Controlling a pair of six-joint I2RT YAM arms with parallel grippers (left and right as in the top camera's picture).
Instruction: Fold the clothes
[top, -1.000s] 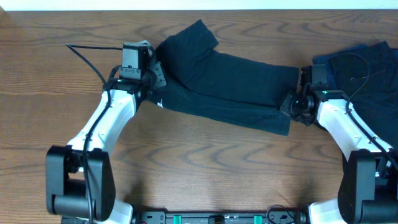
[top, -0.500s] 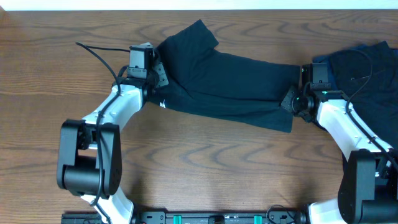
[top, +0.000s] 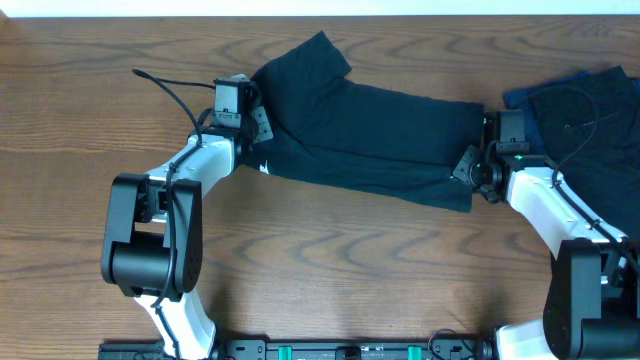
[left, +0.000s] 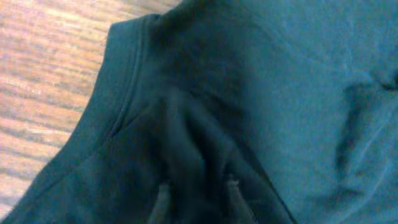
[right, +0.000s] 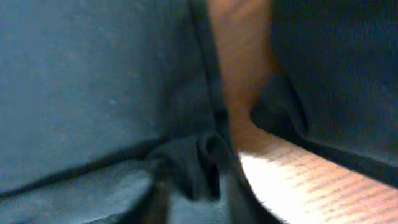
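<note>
A brown wood-grain table (top: 330, 260) fills the overhead view; a pale strip (top: 320, 7) runs beyond the table's far edge. A dark navy cloth garment folded into a long band (top: 370, 140) lies on the table's far half; its long axis runs across the table from left to right, the right end slanting nearer; at its left end a flap points to the table's far edge. More dark clothes (top: 590, 120) are heaped at the table's right edge. The left gripper (left: 198, 194) and right gripper (right: 193, 186) sit at the band's two ends; each has its jaws slightly apart round a bunched fold; whether they pinch it, I cannot tell.
</note>
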